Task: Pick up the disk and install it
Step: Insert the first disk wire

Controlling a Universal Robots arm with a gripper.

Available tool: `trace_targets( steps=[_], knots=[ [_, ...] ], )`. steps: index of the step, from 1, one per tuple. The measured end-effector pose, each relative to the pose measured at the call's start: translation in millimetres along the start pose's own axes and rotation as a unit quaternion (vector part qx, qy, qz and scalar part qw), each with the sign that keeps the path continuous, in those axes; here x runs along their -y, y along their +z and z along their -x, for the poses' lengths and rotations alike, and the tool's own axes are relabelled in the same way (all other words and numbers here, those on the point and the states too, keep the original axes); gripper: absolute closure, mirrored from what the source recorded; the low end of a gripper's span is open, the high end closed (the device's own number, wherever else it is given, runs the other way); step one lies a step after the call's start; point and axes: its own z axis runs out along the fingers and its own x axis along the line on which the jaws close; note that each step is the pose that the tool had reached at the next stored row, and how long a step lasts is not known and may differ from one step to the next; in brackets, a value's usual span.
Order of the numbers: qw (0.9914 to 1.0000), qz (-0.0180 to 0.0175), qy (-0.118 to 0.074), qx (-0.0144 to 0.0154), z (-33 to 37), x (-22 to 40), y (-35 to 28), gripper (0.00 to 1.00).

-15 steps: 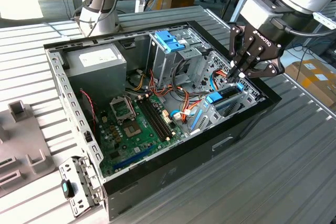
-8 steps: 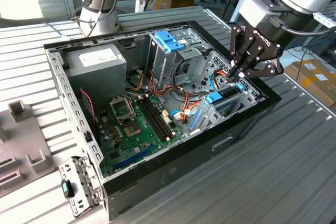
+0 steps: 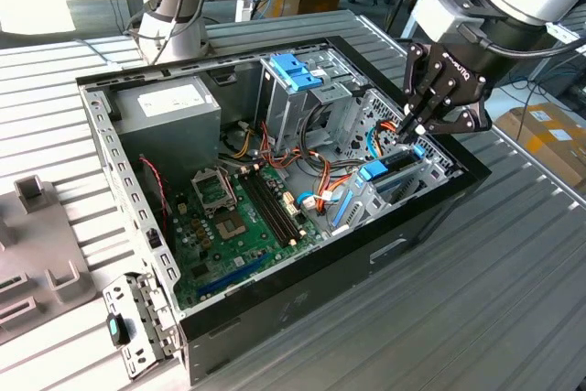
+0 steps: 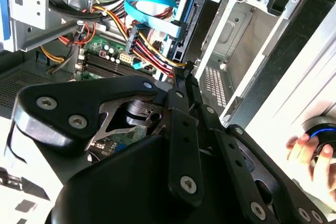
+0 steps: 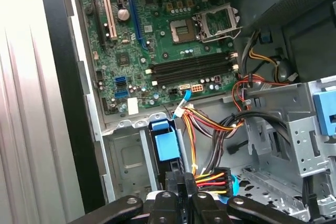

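The gripper hangs inside the open computer case, at the bay by its wall on the exterior view's right. Its black fingers are drawn close together, tips pointing down into the bay — whether they actually pinch anything I cannot tell.

The disk stands on edge in that bay, directly under the fingertips, its blue rail facing up at them. In the second wrist view the disk shows as a dark slab with blue sides, just beyond the fingertips, with a light blue ribbon cable and red-yellow wires plugged in beside it.

Past the fingers lies the green motherboard. The drive cage with its blue handle stands well apart from them, and the grey power-supply box farther still.

A person's hand rests on a round device outside the case.
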Motion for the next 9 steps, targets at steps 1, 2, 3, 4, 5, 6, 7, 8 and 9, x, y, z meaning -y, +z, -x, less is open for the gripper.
trace_targets(
  steps=[1,2,3,4,5,6,7,8,9],
  knots=[
    [0.99999,-0.0005,0.005,0.0003,0.0,0.1,0.1,0.83],
    [0.99995,-0.0009,0.010,0.0006,0.0,0.2,0.1,0.83],
    [0.99994,-0.0009,0.011,0.0006,0.0,0.2,0.2,0.83],
    [0.99994,-0.0010,0.011,0.0006,-0.5,0.4,0.1,0.83],
    [0.99995,-0.0010,0.010,0.0006,-0.9,0.5,0.1,0.83],
    [0.99995,-0.0009,0.010,0.0007,-1.7,0.7,0.1,0.83],
    [0.99995,-0.0009,0.010,0.0007,-3.9,1.2,0.0,0.83],
    [0.99995,-0.0009,0.010,0.0009,-4.9,1.4,0.3,0.83],
    [0.99995,-0.0008,0.010,0.0009,-5.5,1.6,0.7,0.83]
  ],
)
